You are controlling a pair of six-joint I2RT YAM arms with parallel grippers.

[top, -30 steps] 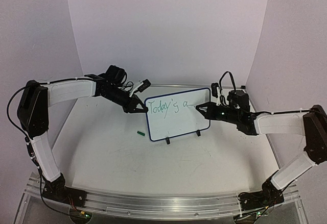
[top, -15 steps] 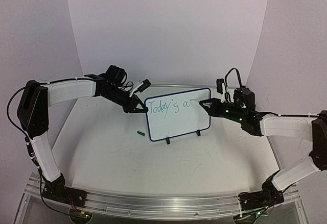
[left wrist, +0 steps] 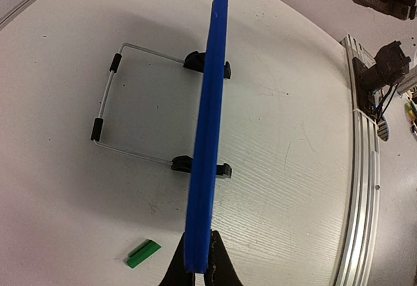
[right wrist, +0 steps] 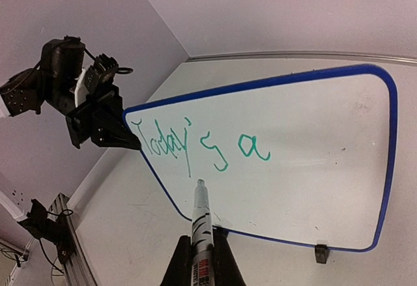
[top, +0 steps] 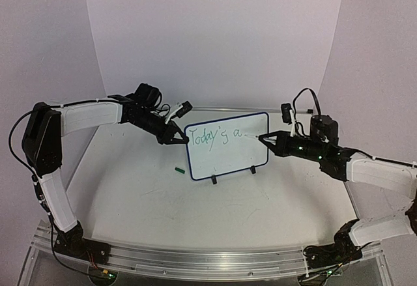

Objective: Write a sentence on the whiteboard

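Observation:
The whiteboard [top: 228,152] stands upright on black wire feet at mid table. Its blue edge [left wrist: 208,136] shows end-on in the left wrist view. The sentence [top: 218,136] reads "Today's a" in green on the top line, and it also shows in the right wrist view [right wrist: 195,144]. My left gripper [top: 180,140] is shut on the board's left edge [left wrist: 197,270]. My right gripper [top: 272,139] is shut on a white marker [right wrist: 201,217]. The marker's uncapped tip [top: 251,137] points at the board from the right, a little off its surface.
A green marker cap [top: 178,168] lies on the table left of the board; it also shows in the left wrist view [left wrist: 143,253]. The wire stand [left wrist: 107,97] reaches out behind the board. Curved white walls close in the back and sides.
My right gripper has drawn back to the right with the marker, its tip coming off the board just after the "a". The left gripper and the board have stayed still.

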